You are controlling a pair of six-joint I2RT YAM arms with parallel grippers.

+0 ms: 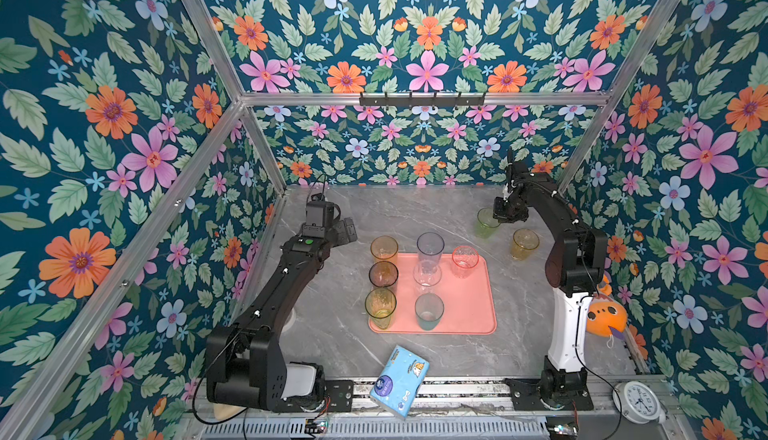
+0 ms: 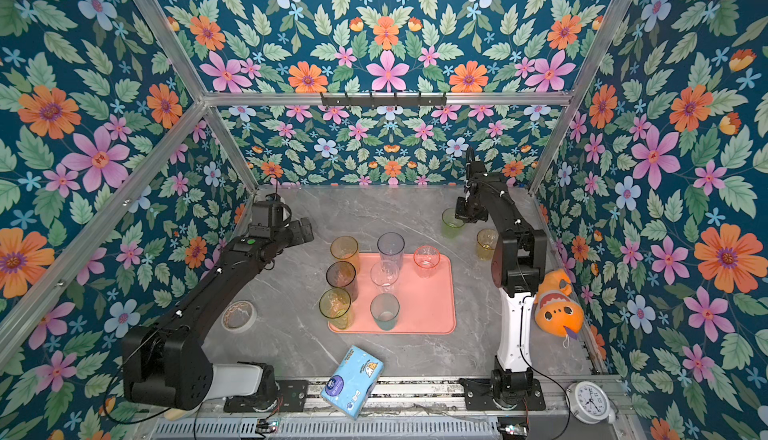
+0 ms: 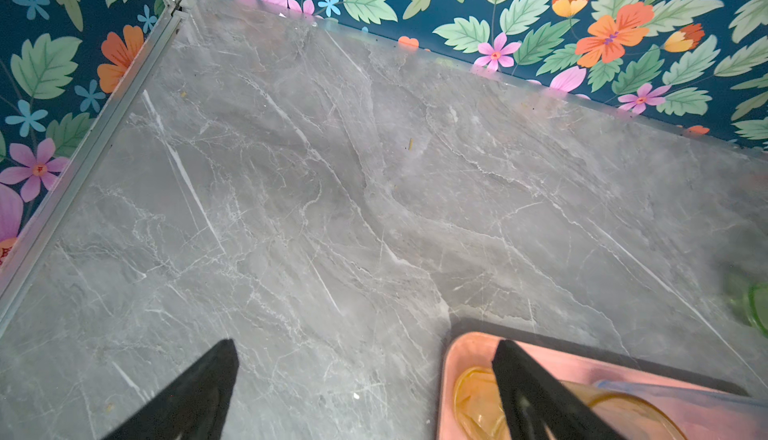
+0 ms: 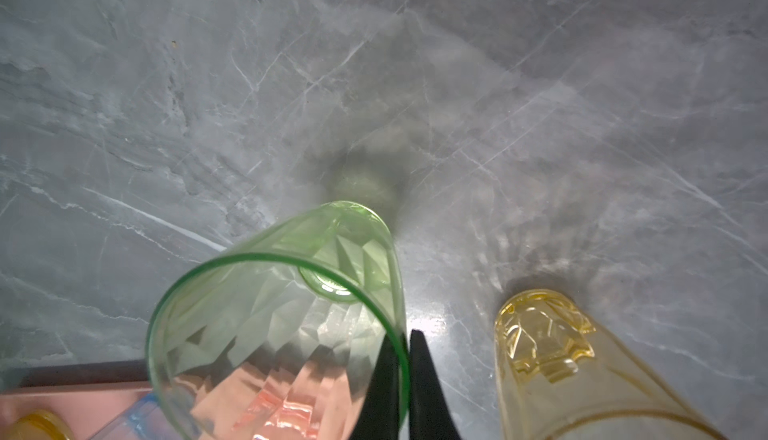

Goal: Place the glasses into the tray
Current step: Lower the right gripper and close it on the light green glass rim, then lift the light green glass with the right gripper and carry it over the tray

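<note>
Far right of the desk: right claw closed narrow on the wall of the green tumbler, one finger inside the rim, one outside. Hard to tell whether lifted or resting on the desk; possibly tilted, going by the right wrist view. Well apart from the tray, beyond its far right corner.

Just beside, nearer the right arm's base, upright on the desk and off the tray: yellow tumbler.

On the tray, mid-desk, seven upright:
- down the left edge, far to near: amber tumbler, smoky brown tumbler, yellow-green tumbler;
- down the middle, far to near: tall grey tumbler, clear tumbler, teal tumbler;
- toward the far right corner: short pink tumbler.

Left claw spread wide, gripping nothing, hovering over bare desk by the tray's far left corner, one finger crossing in front of the amber tumbler in the left wrist view.

At the desk's near edge, clear of the tray: blue tissue pack. Against the right wall: orange plush toy.
</note>
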